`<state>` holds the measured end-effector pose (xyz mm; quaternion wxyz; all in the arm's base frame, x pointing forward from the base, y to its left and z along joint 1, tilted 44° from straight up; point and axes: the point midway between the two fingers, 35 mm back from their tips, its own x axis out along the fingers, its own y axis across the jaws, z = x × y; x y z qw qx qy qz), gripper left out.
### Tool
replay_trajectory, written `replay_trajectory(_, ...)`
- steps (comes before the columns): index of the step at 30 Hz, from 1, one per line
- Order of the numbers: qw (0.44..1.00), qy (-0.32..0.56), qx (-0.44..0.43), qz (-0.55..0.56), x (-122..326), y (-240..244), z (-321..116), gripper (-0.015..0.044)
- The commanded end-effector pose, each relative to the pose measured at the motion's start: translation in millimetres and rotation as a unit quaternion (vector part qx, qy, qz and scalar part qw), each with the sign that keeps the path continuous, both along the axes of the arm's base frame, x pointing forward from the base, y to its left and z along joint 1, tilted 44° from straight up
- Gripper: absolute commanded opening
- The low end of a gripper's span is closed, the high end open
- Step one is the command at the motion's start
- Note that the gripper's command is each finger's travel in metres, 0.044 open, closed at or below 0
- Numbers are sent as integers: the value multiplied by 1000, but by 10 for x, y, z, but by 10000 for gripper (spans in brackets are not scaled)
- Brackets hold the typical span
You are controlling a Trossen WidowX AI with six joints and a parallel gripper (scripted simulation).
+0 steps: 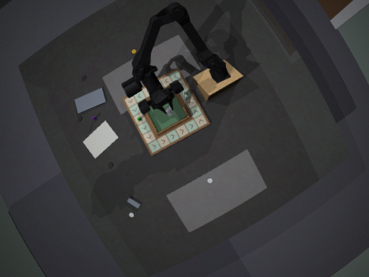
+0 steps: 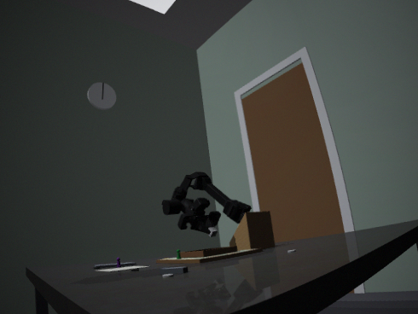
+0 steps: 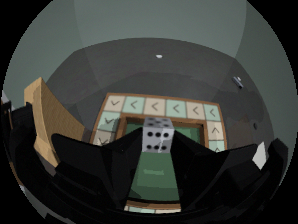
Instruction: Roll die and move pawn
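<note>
My gripper (image 1: 169, 111) (image 2: 211, 232) (image 3: 156, 132) is shut on the white die (image 1: 169, 111) (image 2: 212, 232) (image 3: 157, 135) and holds it in the air above the green dice tray (image 1: 181, 113) (image 3: 156, 179). The tray sits in the middle of the wooden board (image 1: 177, 140) (image 2: 200, 258) (image 3: 120, 102), inside a ring of arrow squares. The green pawn (image 1: 139, 119) (image 2: 177, 253) stands on a square on the board's left side in the overhead view. It is not visible in the wrist view.
A tan wooden block (image 1: 214, 86) (image 2: 256, 230) (image 3: 49, 119) bearing the arm's base stands beside the board. A purple pawn (image 1: 94, 117) (image 2: 118, 260), a white card (image 1: 100, 138), a grey-blue card (image 1: 89, 100), grey mats (image 1: 216, 190), small tokens and a small grey block (image 1: 133, 202) lie around.
</note>
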<state>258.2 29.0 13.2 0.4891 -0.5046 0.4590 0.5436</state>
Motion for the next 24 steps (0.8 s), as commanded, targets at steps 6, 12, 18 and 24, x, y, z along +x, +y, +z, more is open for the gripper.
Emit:
replay_trajectory(6, 1000, -19, 7, 3, 103, 41, 332, 0)
replay_trajectory(12, 1000, -19, 7, 3, 112, 42, 340, 0)
replay_trajectory(18, 1000, -18, 4, 3, 111, 32, 325, 0)
replay_trajectory(24, 1000, -18, 4, 3, 111, 32, 325, 0)
